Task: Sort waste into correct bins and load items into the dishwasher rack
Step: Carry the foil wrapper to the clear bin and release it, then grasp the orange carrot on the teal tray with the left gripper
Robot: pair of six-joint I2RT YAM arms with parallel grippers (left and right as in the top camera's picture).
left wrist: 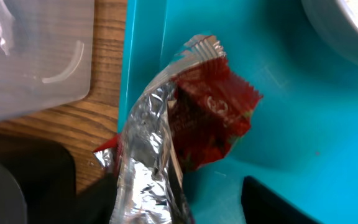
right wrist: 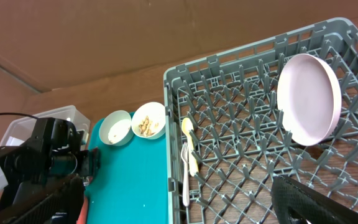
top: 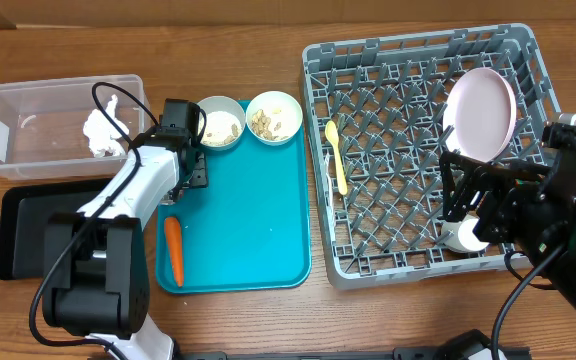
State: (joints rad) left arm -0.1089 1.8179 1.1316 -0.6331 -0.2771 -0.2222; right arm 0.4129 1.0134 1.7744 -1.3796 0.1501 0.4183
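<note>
As left arm (top: 133, 185) stretches, jaws straddle wrapper (left wrist: 191, 118).

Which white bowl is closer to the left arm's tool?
The bowl farther from the grey rack, right beside the left tool; the other bowl sits between it and the rack.

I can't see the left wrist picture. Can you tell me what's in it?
A crumpled silver-and-red foil wrapper fills the middle, at the left edge of a teal tray. A clear plastic tub on the wooden table is at the top left. The dark fingers of the left gripper show along the bottom, either side of the wrapper.
</note>
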